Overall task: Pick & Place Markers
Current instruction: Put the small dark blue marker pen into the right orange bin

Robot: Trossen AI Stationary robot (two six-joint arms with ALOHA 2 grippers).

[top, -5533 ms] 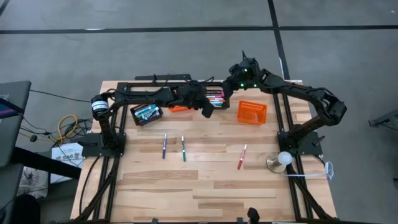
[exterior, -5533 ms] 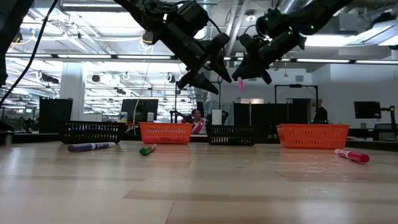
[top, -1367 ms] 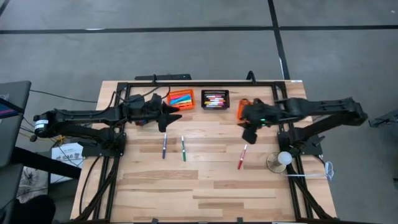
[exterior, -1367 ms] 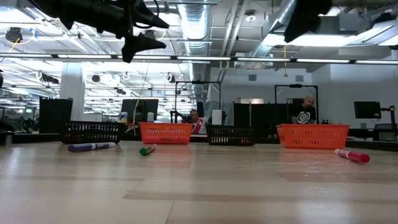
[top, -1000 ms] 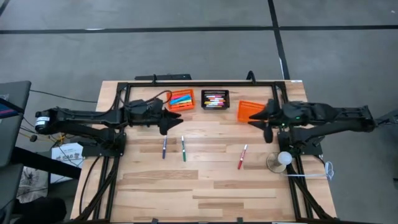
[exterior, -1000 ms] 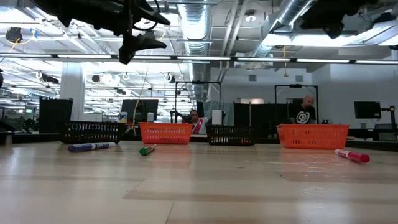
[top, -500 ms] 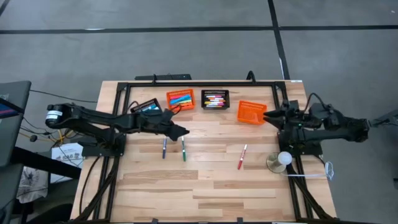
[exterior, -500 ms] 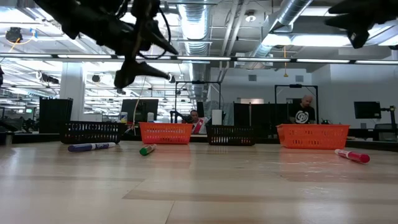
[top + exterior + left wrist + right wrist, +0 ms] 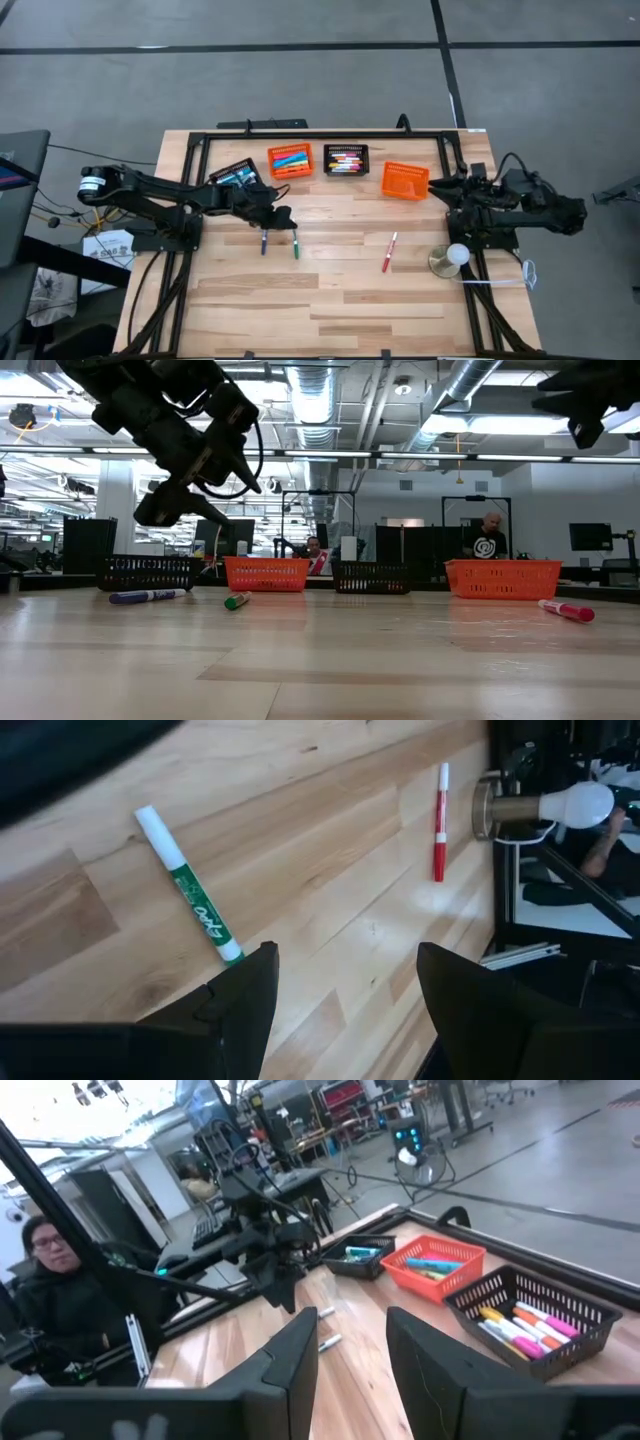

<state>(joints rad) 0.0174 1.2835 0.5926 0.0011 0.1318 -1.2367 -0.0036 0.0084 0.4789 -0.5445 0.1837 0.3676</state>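
Observation:
Three markers lie flat on the wooden table: a purple one (image 9: 264,242), a green one (image 9: 296,246) and a red one (image 9: 389,252). More markers fill a black basket (image 9: 235,177), an orange basket (image 9: 290,160) and another black basket (image 9: 346,159) along the far edge. My left gripper (image 9: 284,216) hangs open just above the far ends of the purple and green markers. Its wrist view shows the green marker (image 9: 188,900) ahead of the open fingers. My right gripper (image 9: 438,185) is open, holds nothing and is drawn back at the right edge, beside an orange basket (image 9: 405,180).
A light bulb on a round stand (image 9: 455,256) sits near the right arm's base. A black frame (image 9: 320,134) borders the table's far edge and sides. The near half of the table (image 9: 330,310) is bare wood. People are in the room behind (image 9: 490,535).
My left gripper has come down and toward the near edge, over the purple and green markers, rolling about its own axis and tipping downward. My right arm has drawn back toward the table's right edge. The pink marker is gone from my right gripper; the three markers on the table have not moved.

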